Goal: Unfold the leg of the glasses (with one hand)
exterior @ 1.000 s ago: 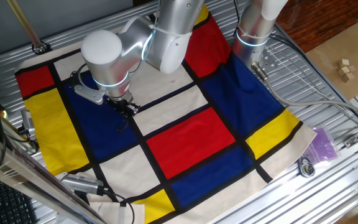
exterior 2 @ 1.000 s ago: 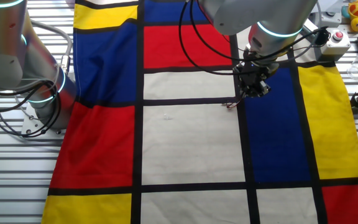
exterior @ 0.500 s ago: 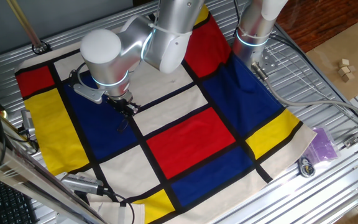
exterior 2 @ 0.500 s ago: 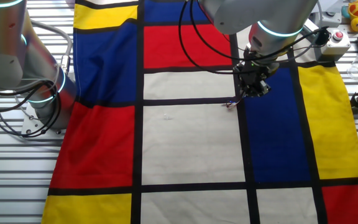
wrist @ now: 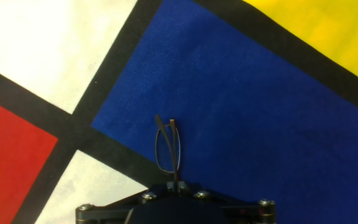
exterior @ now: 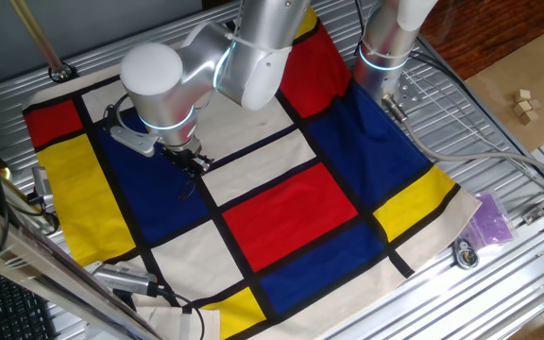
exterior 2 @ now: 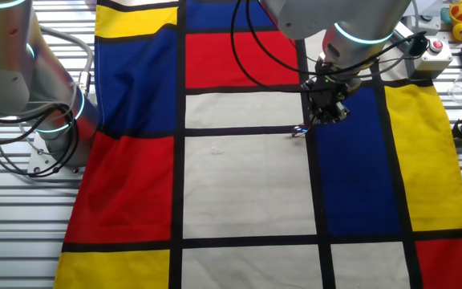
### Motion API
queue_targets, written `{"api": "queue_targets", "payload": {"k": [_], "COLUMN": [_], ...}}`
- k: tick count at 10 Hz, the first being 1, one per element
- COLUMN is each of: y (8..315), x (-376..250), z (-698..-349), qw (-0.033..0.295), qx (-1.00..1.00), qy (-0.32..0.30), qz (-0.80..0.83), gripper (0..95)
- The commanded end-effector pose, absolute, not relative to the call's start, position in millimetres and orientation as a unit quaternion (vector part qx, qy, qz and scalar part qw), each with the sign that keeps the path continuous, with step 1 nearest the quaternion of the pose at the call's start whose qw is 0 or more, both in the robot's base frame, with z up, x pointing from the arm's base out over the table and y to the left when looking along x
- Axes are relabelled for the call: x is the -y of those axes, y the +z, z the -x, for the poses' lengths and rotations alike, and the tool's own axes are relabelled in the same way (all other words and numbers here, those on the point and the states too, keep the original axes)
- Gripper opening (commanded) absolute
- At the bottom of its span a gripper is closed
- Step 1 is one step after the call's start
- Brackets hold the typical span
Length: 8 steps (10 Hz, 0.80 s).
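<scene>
1. The claw [wrist: 178, 186] is closed on the glasses [wrist: 168, 148], pinching the frame's near end.
2. The glasses stick out straight ahead of the fingertips, above the blue square of the cloth [wrist: 278, 118].
3. Likely mid-task: next, swing the leg outward gently.

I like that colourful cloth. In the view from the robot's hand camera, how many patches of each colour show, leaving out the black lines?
white patches: 2
red patch: 1
blue patch: 1
yellow patch: 1
Total: 5
</scene>
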State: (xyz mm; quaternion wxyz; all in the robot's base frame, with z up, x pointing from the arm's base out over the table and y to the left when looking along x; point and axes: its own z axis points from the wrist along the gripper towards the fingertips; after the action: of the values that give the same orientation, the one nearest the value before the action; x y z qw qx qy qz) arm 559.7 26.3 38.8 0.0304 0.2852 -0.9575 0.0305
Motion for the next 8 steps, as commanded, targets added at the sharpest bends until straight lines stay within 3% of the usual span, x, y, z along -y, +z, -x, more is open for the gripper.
{"api": "queue_targets", "payload": {"k": [1,8], "y": [38.6,42.2], "x": [-26.1,-24.9], "z": [-559.8,-558.7], "qw": [0.031,0.016], "qx": [0.958,0.964], "qy": [0.032,0.034], "qz": [-0.284,-0.263], "gripper": [0.0,0.0]}}
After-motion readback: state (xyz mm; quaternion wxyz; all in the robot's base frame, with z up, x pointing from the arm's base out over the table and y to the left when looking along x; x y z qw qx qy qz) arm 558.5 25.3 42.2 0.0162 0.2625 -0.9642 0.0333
